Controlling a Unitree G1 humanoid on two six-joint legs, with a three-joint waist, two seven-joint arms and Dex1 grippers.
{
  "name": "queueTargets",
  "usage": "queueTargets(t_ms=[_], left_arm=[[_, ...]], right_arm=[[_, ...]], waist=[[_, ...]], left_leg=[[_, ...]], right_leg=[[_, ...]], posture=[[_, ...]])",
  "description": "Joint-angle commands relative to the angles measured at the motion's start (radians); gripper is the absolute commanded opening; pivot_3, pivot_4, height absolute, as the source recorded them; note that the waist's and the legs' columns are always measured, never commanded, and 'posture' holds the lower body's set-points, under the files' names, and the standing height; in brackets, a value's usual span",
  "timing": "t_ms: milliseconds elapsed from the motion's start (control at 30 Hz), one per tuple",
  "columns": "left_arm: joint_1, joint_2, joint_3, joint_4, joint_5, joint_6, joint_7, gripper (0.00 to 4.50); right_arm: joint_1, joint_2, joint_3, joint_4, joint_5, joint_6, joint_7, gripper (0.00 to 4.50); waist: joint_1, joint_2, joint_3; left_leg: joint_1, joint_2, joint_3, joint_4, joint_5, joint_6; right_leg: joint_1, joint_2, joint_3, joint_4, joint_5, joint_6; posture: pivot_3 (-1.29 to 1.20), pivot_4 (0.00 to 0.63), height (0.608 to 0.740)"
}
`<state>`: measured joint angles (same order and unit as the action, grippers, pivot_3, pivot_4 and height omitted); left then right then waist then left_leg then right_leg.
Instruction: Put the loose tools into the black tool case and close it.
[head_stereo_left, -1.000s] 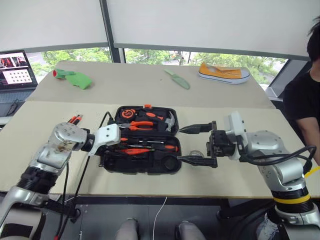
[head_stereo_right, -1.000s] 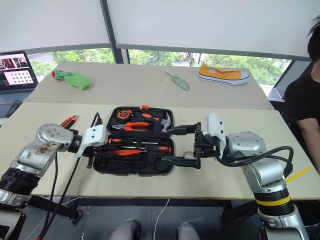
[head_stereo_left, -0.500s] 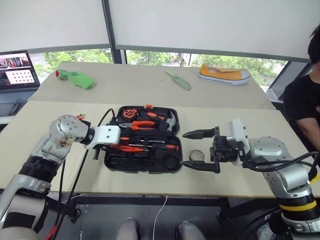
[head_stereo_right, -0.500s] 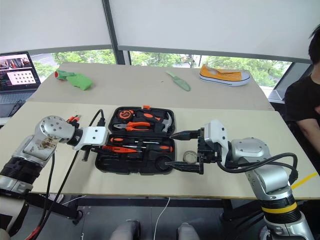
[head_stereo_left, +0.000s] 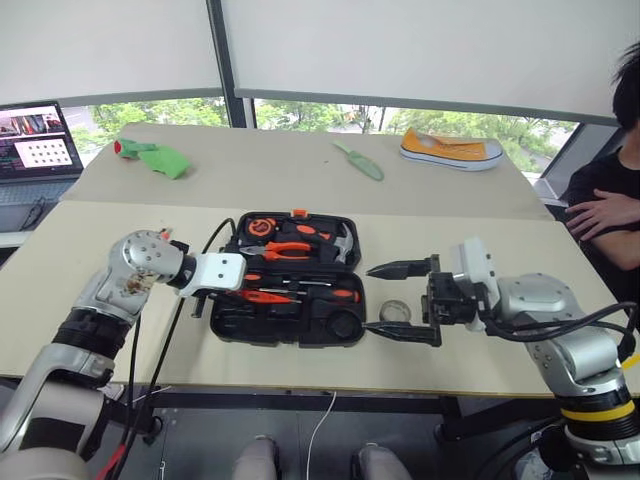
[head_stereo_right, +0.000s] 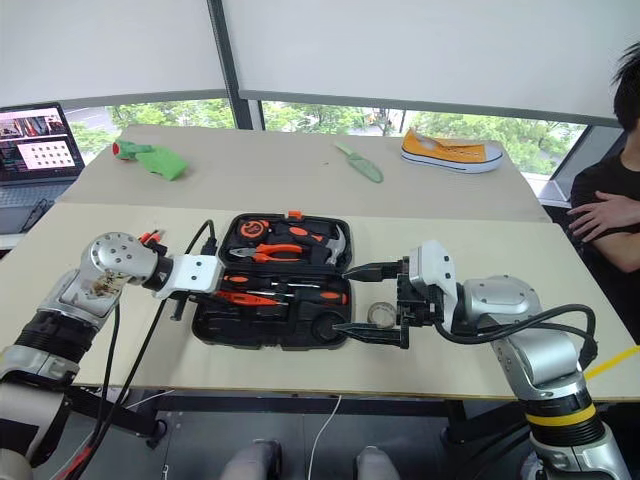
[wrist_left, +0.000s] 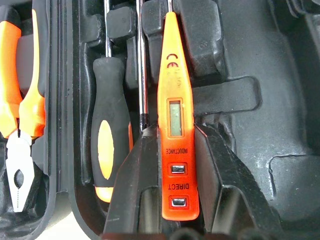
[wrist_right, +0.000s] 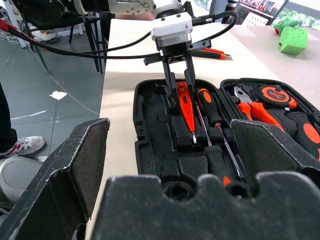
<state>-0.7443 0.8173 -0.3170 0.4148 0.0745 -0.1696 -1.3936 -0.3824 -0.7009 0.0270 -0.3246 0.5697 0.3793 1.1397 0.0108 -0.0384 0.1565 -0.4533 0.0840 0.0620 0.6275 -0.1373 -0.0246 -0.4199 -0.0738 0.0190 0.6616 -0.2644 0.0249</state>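
My left hand (wrist_left: 170, 165) grips one orange tester pen (wrist_left: 172, 100), tip pointing to the right beside two screwdrivers (wrist_left: 111, 135); my right hand (head_stereo_left: 400, 300) gapes.

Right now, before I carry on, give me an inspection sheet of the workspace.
Surface: beige table, two boards.
Job's things: black tool case open, tools inside; grey tape roll on the table beside it; orange-black tools lie on the table outside the case.
Clutter: green trowel, yellow shoe, green object.
Grippers: left gripper shut on the orange tester pen over the case; right gripper open beside the roll.
Cables: black cable along the left arm.
Surroundings: laptop, person's folded arms.
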Motion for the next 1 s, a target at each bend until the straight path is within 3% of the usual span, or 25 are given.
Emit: queueTargets(t_ms=[33,67,200,367,533,767,1000], left_arm=[[0.024,0.007,-0.032,0.014,0.026,0.045,-0.048,0.97],[0.026,-0.005,-0.010,0.020,-0.007,0.040,-0.047,1.48],[0.018,-0.073,0.139,0.043,-0.205,0.050,-0.062,2.75],[0.011,-0.081,0.255,0.096,-0.332,0.066,-0.100,2.75],[0.049,-0.073,0.237,0.127,-0.276,-0.023,-0.098,2.75],[0.073,-0.092,0.231,0.074,-0.288,-0.010,-0.115,2.75],[0.080,-0.110,0.194,0.058,-0.187,-0.038,-0.008,2.75]], right_arm=[[-0.017,-0.009,-0.008,-0.009,-0.001,0.001,0.002,4.50],[-0.020,-0.007,-0.006,-0.007,-0.002,0.001,0.002,4.50],[-0.029,-0.004,-0.002,-0.003,-0.001,0.002,0.001,4.50],[-0.028,-0.009,-0.008,0.002,0.009,0.009,0.005,4.50],[-0.025,-0.005,-0.014,0.005,0.012,0.017,-0.001,4.50],[-0.010,-0.007,-0.015,0.009,0.010,0.028,-0.007,4.50],[0.006,-0.003,-0.013,-0.006,0.012,0.032,-0.019,4.50]], waist=[[-0.001,0.000,0.000],[-0.002,0.000,0.000],[-0.005,0.000,0.000],[-0.006,-0.001,0.001],[-0.002,-0.001,0.001],[0.002,-0.001,0.001],[0.001,-0.001,0.001]], left_leg=[[0.000,0.000,0.000,0.000,0.000,0.000],[0.000,0.000,0.000,0.000,0.000,0.000],[0.000,0.000,0.000,0.000,0.000,0.000],[-0.003,0.000,-0.002,0.002,0.000,0.000],[-0.003,0.000,-0.002,0.002,0.000,0.000],[-0.003,0.000,-0.002,0.003,0.000,0.000],[-0.003,0.000,-0.002,0.003,0.000,0.000]], right_leg=[[0.000,0.000,0.000,0.000,0.000,0.000],[0.000,0.000,0.000,0.000,0.000,0.000],[-0.001,0.000,0.000,0.001,0.000,0.000],[-0.002,0.001,-0.001,0.001,0.000,0.000],[-0.002,0.000,-0.001,0.001,0.000,0.000],[-0.001,0.000,-0.002,0.001,0.000,0.000],[-0.002,0.000,-0.002,0.002,0.000,0.000]], posture=[[0.00,0.150,0.740],[0.00,0.150,0.740],[0.00,0.150,0.740],[0.00,0.150,0.740],[0.00,0.150,0.740],[0.00,0.150,0.740],[0.00,0.150,0.740]])
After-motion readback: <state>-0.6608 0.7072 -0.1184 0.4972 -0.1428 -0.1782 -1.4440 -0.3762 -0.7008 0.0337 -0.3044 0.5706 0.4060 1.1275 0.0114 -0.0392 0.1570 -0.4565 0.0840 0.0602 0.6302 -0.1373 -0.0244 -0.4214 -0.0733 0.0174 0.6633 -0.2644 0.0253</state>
